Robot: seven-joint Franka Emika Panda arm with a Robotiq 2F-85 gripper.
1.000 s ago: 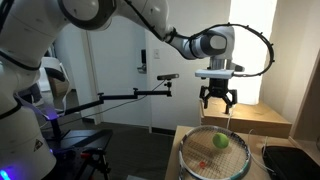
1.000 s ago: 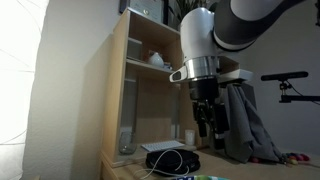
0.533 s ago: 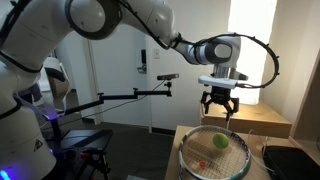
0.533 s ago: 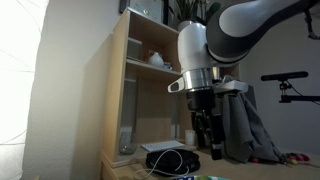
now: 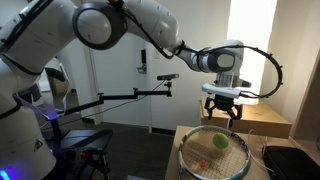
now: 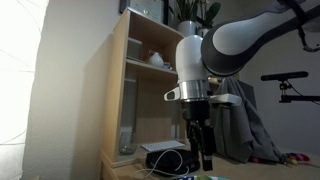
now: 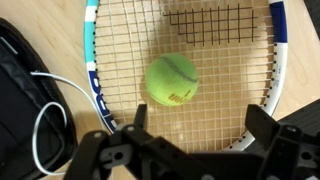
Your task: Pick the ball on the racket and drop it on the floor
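Observation:
A yellow-green ball rests on the strings of the racket, which lies flat on a wooden table. In an exterior view the ball sits near the middle of the racket head. My gripper hangs open a short way above the ball, fingers pointing down. In the wrist view the gripper is open and empty, with the ball just beyond the fingertips. In an exterior view the gripper is low over the table; ball and racket are mostly hidden there. The floor is partly visible.
A black bag with a white cable lies beside the racket. A wooden shelf unit stands behind the table. A dark object sits at the table's end. A camera arm on a stand reaches in beside the table.
The gripper has come down toward the ball and shifted slightly sideways. Its jaws have stayed open. Ball and racket have not moved.

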